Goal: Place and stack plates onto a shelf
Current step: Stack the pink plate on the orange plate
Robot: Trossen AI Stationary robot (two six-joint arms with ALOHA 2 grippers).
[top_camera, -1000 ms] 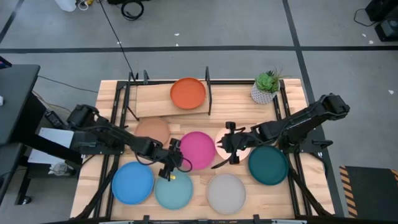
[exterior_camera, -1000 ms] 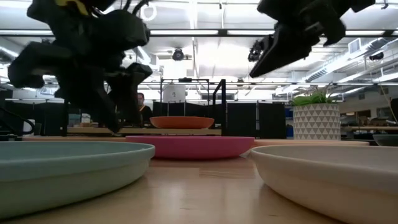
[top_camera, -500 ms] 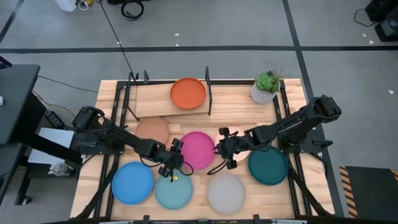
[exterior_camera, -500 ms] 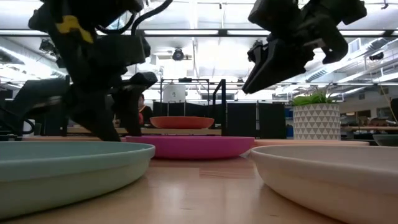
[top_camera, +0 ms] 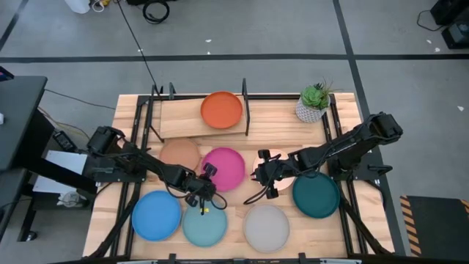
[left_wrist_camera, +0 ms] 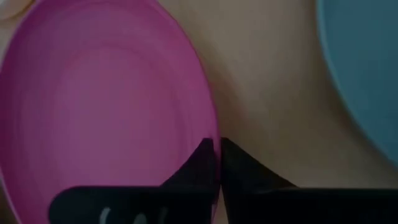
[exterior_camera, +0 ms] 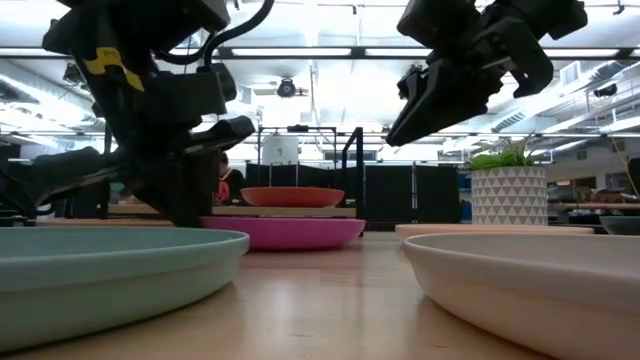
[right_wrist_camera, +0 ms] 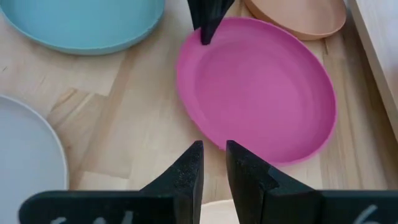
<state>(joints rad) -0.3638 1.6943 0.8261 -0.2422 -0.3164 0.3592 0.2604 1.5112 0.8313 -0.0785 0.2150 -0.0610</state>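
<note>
The magenta plate (top_camera: 224, 168) lies at mid-table, and my left gripper (top_camera: 208, 177) is shut on its near-left rim. My right gripper (top_camera: 258, 177) hangs above the table just right of this plate, over the cream plate (top_camera: 277, 166). Its fingers (right_wrist_camera: 186, 163) stand a narrow gap apart with nothing between them. An orange plate (top_camera: 221, 109) rests flat on the shelf (top_camera: 183, 119). Tan (top_camera: 179, 153), blue (top_camera: 156, 215), pale blue (top_camera: 205, 227), grey (top_camera: 266, 228) and dark teal (top_camera: 316, 194) plates lie flat on the table. My left gripper pinches the magenta plate's rim (left_wrist_camera: 210, 127) on its near-left side, one finger inside the plate and one outside. The fingers come down slanting from the table's left. In the low view the plate (exterior_camera: 285, 232) appears level and on the table.
A white pot with a green plant (top_camera: 314, 103) stands at the far right, beside the shelf. Black upright rods (top_camera: 245, 106) frame the shelf. Bare wood (top_camera: 234, 209) shows between the near plates.
My left gripper has shut on the magenta plate's rim, and the plate has slid a little toward the table's far left. My right gripper has moved left toward the magenta plate and then held still.
</note>
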